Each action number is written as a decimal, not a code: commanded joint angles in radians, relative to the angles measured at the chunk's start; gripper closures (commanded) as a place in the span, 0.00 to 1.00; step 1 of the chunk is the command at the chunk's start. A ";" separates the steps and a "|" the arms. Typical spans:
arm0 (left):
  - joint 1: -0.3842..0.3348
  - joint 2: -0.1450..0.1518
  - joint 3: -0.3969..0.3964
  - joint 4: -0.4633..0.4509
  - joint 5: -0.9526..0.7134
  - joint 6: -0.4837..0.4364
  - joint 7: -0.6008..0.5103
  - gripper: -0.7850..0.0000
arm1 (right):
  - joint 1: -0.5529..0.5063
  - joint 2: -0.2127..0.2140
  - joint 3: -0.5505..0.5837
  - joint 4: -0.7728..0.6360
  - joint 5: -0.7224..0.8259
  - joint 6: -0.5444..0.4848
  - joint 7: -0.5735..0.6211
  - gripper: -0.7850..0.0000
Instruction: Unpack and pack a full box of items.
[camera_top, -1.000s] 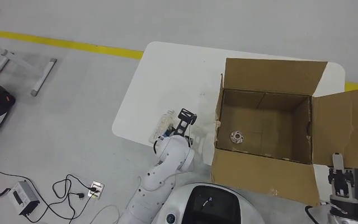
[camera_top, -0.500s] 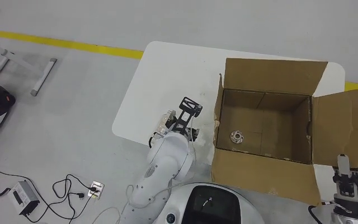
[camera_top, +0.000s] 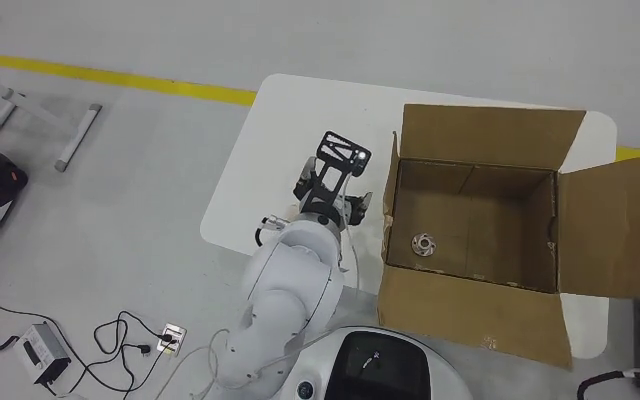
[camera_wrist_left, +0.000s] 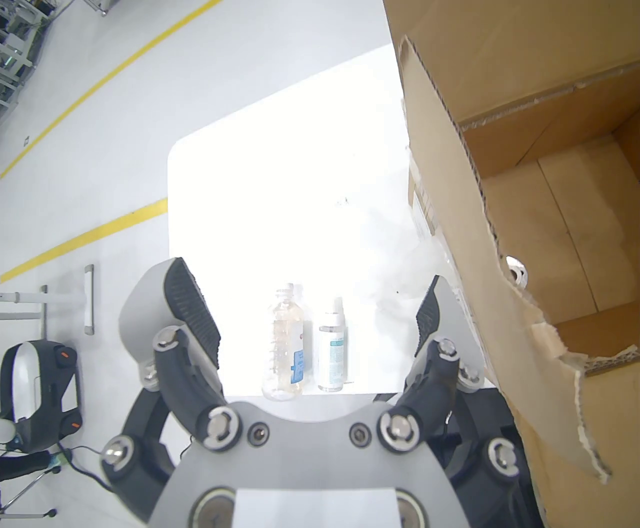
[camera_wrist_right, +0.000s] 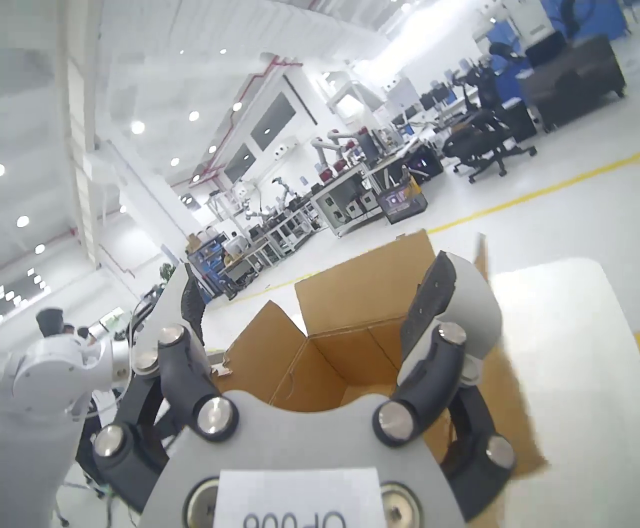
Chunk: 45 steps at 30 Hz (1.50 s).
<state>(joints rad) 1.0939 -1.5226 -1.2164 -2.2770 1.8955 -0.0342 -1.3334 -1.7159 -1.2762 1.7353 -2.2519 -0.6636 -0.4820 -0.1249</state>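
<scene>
Open cardboard box (camera_top: 468, 300) holding one small round part (camera_top: 424, 243); beside it on the table (camera_wrist_left: 280, 200), clear bottle (camera_wrist_left: 286, 345) and spray bottle (camera_wrist_left: 331, 352) lying side by side.

The tall open box (camera_top: 460, 305) blocks the top view's right side, though its mouth gapes wide. Left of it the table (camera_top: 285, 130) gives passage, save a clear bottle (camera_wrist_left: 283, 345) and spray bottle (camera_wrist_left: 331, 352) at its edge.

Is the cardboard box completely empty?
No, a small round white part lies on the floor of the cardboard box.
</scene>
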 joint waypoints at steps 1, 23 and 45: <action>-0.010 -0.003 0.010 0.003 0.012 0.020 0.001 0.00 | -0.002 -0.001 -0.026 -0.015 -0.091 -0.011 -0.029 0.00; -0.007 -0.018 0.004 0.007 0.059 0.064 -0.011 0.00 | 0.136 -0.003 -0.199 0.129 -0.340 0.120 0.135 1.00; -0.007 -0.018 0.004 0.007 0.059 0.064 -0.011 0.00 | 0.716 0.019 -0.413 0.303 -0.403 0.053 1.010 1.00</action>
<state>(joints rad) 1.0867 -1.5411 -1.2122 -2.2705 1.9547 0.0301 -1.3441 -1.0158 -1.2579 1.3476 -1.9714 -1.0753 -0.4153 0.8241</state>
